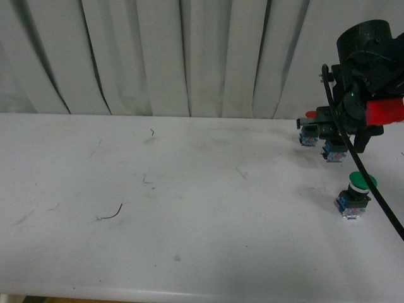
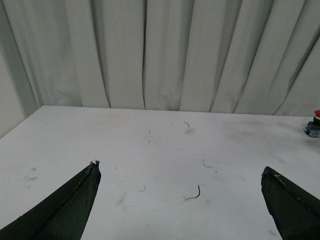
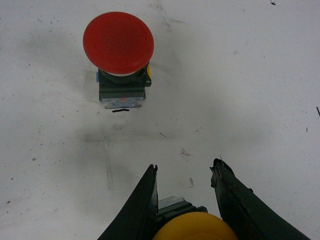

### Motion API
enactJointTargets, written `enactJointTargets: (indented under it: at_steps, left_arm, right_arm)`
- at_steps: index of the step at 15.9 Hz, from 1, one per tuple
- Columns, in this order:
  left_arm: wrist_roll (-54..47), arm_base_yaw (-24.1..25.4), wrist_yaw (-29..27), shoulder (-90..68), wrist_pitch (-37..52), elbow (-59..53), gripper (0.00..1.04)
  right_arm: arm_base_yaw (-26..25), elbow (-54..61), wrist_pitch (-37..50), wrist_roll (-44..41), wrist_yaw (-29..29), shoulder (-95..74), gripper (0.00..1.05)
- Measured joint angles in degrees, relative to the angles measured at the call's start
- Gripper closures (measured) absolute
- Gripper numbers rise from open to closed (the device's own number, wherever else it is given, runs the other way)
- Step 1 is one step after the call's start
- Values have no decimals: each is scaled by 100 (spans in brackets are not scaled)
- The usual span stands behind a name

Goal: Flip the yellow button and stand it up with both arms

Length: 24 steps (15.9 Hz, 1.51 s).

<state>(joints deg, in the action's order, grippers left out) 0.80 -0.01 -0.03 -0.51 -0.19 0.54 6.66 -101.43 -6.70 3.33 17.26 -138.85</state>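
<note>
Only wrist-visible: cap of the yellow button [image 3: 195,227] (gripped).

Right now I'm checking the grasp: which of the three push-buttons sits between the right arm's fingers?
The yellow button: its yellow cap sits between the right gripper fingers. The red button and green button stand free on the table.

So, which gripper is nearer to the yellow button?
The right. The right gripper has its jaws on both sides of the yellow button. The left gripper is open over bare table, far from all the buttons.
</note>
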Motion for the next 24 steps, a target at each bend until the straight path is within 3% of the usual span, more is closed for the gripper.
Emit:
enactJointTargets:
  at_steps: [12,14,24]
  left_arm:
    - [0,0,0,0,0,0,7]
    - [0,0,0,0,0,0,7]
    - [2,0,0,0,0,0,7]
  right_arm:
    - [15,2,223,11,33,-326,72]
    - [15,50,315,15,52,-330,9]
    - [2,557,807,166,-195,168,6]
